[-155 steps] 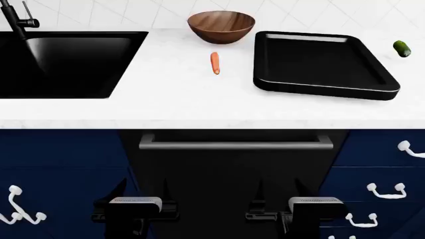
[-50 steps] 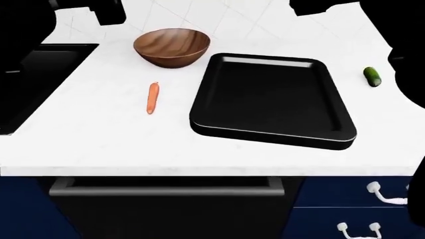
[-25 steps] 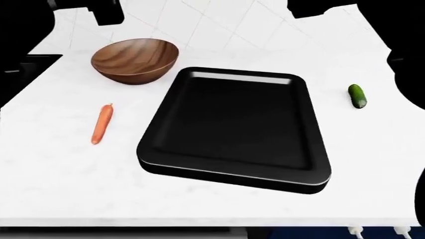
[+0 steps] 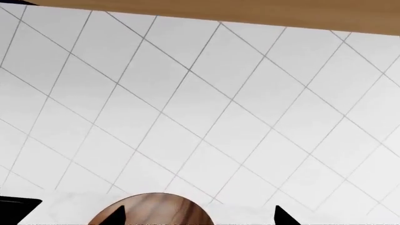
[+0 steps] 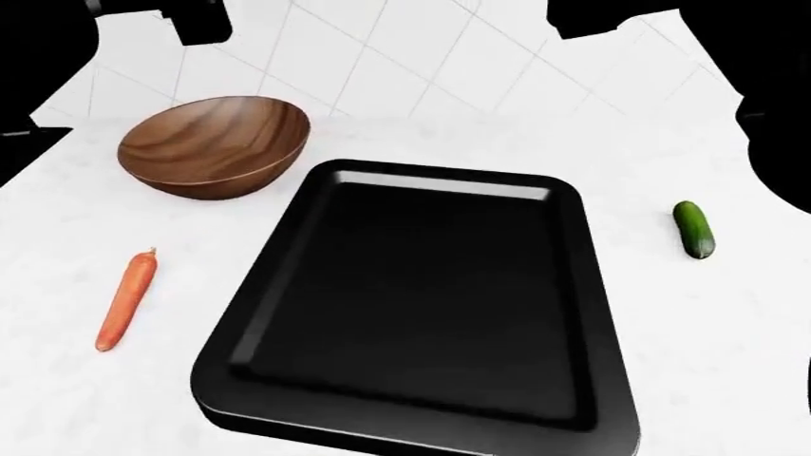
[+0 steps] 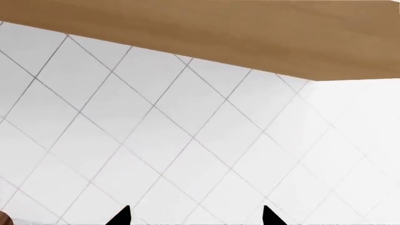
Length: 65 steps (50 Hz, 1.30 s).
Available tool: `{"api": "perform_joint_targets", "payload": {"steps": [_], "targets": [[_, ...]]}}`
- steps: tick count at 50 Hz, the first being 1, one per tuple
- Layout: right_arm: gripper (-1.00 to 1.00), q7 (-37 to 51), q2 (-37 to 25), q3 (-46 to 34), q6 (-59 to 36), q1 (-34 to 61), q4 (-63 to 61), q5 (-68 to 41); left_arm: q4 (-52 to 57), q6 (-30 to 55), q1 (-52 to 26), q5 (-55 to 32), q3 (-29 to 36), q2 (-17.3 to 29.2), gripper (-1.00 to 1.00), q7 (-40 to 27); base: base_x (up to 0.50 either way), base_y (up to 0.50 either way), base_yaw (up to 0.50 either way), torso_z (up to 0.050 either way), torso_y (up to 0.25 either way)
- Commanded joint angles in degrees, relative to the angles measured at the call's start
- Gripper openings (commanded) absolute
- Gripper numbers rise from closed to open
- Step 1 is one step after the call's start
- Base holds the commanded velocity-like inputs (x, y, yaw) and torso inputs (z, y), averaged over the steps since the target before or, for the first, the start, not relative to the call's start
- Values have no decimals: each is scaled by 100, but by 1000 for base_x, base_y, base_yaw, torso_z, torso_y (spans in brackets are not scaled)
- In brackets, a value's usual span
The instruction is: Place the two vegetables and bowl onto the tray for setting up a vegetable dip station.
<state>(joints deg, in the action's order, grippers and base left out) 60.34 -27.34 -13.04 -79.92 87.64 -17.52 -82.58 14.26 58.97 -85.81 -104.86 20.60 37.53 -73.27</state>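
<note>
The black tray lies empty in the middle of the white counter. The wooden bowl stands just beyond its far left corner. The orange carrot lies on the counter left of the tray. The green cucumber lies right of the tray. My left gripper is open and empty, held high, with the bowl low between its tips. My right gripper is open and empty, facing the tiled wall. In the head view both arms show only as dark shapes at the top corners.
A white diagonal-tiled wall rises behind the counter. A wooden cabinet underside hangs above it. My right arm's dark shape fills the right edge of the head view, above the cucumber.
The head view has closed in on the counter: tray, bowl and vegetables look larger and all but a corner of the sink has left the frame. Both arms rose from beside the cabinet front to the frame's top.
</note>
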Motion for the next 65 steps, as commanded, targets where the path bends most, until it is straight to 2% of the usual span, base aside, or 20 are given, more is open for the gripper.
{"api": "perform_joint_targets", "payload": {"steps": [1, 7, 9, 16, 23, 28, 32, 39, 48, 60, 65], "targets": [[100, 43, -47, -66, 85, 18, -12, 11, 4, -27, -1, 25, 9, 30, 100, 30, 0, 0, 0, 0, 0], [100, 49, -76, -112, 95, 46, -1, 3, 2, -32, -10, 21, 32, 25, 100, 37, 0, 0, 0, 0, 0], [100, -299, -108, -146, 260, 56, -168, 168, -3, -36, -13, 22, 35, 29, 100, 41, 383, 0, 0, 0, 0], [100, 387, -100, -190, -23, 84, 138, -146, -8, -49, -11, 26, 49, 39, 100, 55, 143, 0, 0, 0, 2], [100, 1645, -168, -70, -196, -43, 420, -994, -20, -66, -3, 20, 56, 59, 100, 60, 0, 0, 0, 0, 0], [100, 2637, -527, 20, -57, -300, 509, -1968, -72, -99, 1, 32, 21, 112, 100, 82, 0, 0, 0, 0, 0], [100, 2907, -854, 8, 144, -410, 442, -2383, -73, -115, -12, 22, 6, 146, 100, 61, 0, 0, 0, 0, 0], [100, 2922, -1433, -393, 703, -619, 276, -2729, -57, -134, -2, 11, 4, 175, 100, 55, 0, 0, 0, 0, 0], [100, 2929, -2547, -1488, 2114, -760, 102, -3739, -83, -161, 9, 33, 9, 201, 100, 75, 0, 0, 0, 0, 0], [100, 2522, -3273, -1407, 2431, -1471, -68, -3700, -101, -178, 3, 23, 33, 220, 100, 72, 0, 0, 0, 0, 0], [100, 2113, -3309, -1391, 2518, -1842, 48, -3352, -89, -186, 5, 23, 46, 225, 100, 63, 0, 0, 0, 0, 0]]}}
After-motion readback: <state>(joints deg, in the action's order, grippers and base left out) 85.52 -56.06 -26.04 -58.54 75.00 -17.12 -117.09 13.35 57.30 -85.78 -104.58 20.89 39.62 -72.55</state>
